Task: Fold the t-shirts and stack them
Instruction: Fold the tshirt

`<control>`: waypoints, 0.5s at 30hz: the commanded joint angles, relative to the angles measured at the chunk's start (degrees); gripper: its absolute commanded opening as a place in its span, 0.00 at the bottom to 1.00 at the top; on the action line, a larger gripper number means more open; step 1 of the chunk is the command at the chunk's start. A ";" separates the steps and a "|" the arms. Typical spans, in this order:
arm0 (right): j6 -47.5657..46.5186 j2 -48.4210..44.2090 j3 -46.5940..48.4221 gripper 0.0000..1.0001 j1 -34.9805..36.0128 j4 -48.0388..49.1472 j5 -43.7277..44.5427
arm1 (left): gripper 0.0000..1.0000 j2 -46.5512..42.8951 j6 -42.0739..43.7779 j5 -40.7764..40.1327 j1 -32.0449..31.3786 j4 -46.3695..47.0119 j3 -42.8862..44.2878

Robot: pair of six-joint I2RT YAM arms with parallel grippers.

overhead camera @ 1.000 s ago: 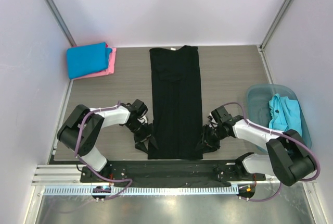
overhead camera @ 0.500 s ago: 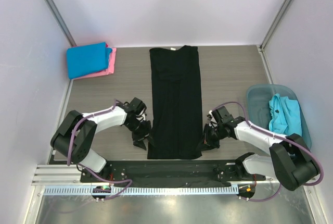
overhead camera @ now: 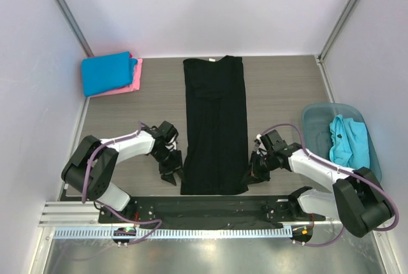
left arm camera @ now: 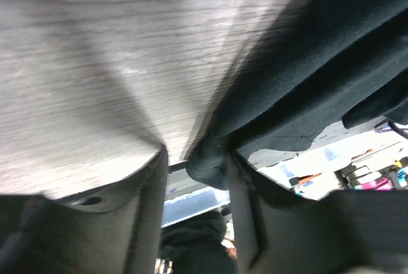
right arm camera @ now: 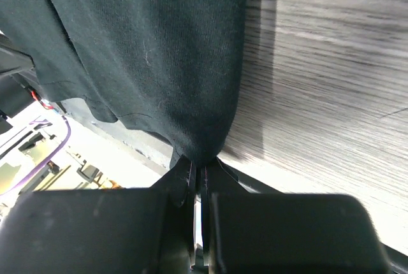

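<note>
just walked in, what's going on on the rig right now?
Both arms are working the black t-shirt, which lies on the table folded into a long strip. The right gripper is shut on its edge by the near right corner. The left gripper is at the near left edge, jaws apart around the cloth, not yet clamped. A blue t-shirt sits folded on a pink t-shirt at the far left. A turquoise t-shirt is bunched in the teal tub.
</note>
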 commanded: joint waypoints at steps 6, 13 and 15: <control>-8.37 -7.86 10.37 0.43 -0.35 -9.24 5.80 | 0.59 -6.07 7.45 -0.92 0.46 -2.59 5.55; -10.69 -9.55 19.72 0.31 2.19 -12.10 -0.83 | 0.50 -7.48 10.45 -3.83 7.13 -4.44 5.93; -8.31 -5.95 17.44 0.31 4.48 -8.66 -3.67 | 0.39 -7.39 10.36 -3.48 7.66 -4.53 4.78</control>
